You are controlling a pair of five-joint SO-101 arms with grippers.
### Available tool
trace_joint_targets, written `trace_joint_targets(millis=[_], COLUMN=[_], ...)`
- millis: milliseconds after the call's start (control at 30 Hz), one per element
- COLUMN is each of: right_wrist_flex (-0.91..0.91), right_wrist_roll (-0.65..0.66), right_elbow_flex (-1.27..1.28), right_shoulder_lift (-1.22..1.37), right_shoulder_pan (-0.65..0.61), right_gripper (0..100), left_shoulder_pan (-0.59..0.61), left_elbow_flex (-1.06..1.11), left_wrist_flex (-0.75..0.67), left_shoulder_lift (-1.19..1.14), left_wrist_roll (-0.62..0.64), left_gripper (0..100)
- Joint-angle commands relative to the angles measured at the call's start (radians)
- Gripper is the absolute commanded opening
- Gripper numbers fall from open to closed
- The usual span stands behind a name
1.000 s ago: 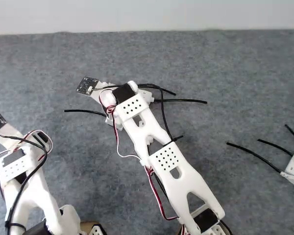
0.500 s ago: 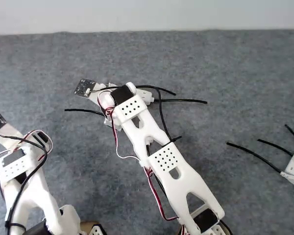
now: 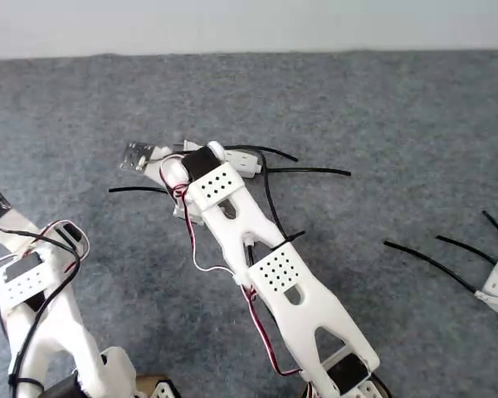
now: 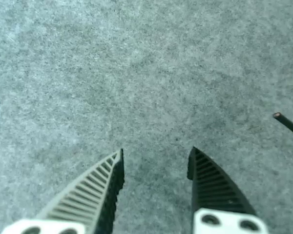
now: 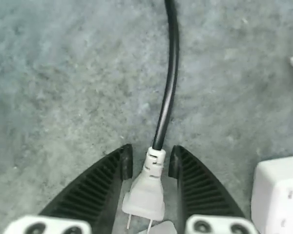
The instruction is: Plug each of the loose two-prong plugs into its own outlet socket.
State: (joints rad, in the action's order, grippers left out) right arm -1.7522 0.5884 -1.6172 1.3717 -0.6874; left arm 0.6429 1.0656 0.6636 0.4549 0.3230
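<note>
So the right gripper (image 5: 150, 153) has its fingers (image 5: 105, 180) pulled in to a narrow gap with the white two-prong plug (image 5: 144, 192) sitting between them. It looks like they haven't got the body pinched yet. All of this is out left of the middle of the grey bench (image 3: 382, 116), with a white socket block (image 5: 278, 195) just beside the gripper.

The left gripper (image 4: 155, 156) is over bare bench down at the near left, fingers part open with nothing in them. A loose cable end (image 4: 288, 124) lies near it.

What worries me:
- The plug body tapers toward the neck, so the fingers could squeeze it out lengthwise.
- Its black cable (image 5: 170, 73) looks stiff, and any drag on it could twist the plug in the grip.
- Other black leads (image 3: 311, 172) run under that arm, so a swing could snag them.
- The socket block looks light. If the prongs miss the holes, the push probably just shoves it across the bench.

Orientation is the big one. The plug's long axis runs in line with the fingers. Its prongs point back toward the wrist, and the cable heads away past the fingertips. The prongs aren't facing the block at all, so it needs turning first.
</note>
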Motion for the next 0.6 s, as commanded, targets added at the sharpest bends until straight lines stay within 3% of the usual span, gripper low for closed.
trace_joint_targets(millis=[0,233,467,567], right_wrist_flex=[-0.053,-0.059,-0.036,0.074], right_wrist_roll=[-0.069,-0.13,-0.144,-0.155], right_elbow_flex=[-0.057,-0.009,0.474,0.631], right_shoulder_lift=[-0.116,-0.173,-0.493,-0.527], right_shoulder_pan=[0.036,0.062,0.027,0.028], right_gripper=[13.6,13.6,13.6,13.6], left_shoulder_pan=[-0.005,-0.005,-0.005,-0.005], left_elbow_flex=[-0.033,-0.033,-0.035,-0.035], left_wrist_flex=[-0.029,-0.029,-0.029,-0.029], left_shoulder_lift=[0.0,0.0,0.0,0.0], left_wrist_roll=[0.005,0.005,0.003,0.003], left_gripper=[20,20,20,20])
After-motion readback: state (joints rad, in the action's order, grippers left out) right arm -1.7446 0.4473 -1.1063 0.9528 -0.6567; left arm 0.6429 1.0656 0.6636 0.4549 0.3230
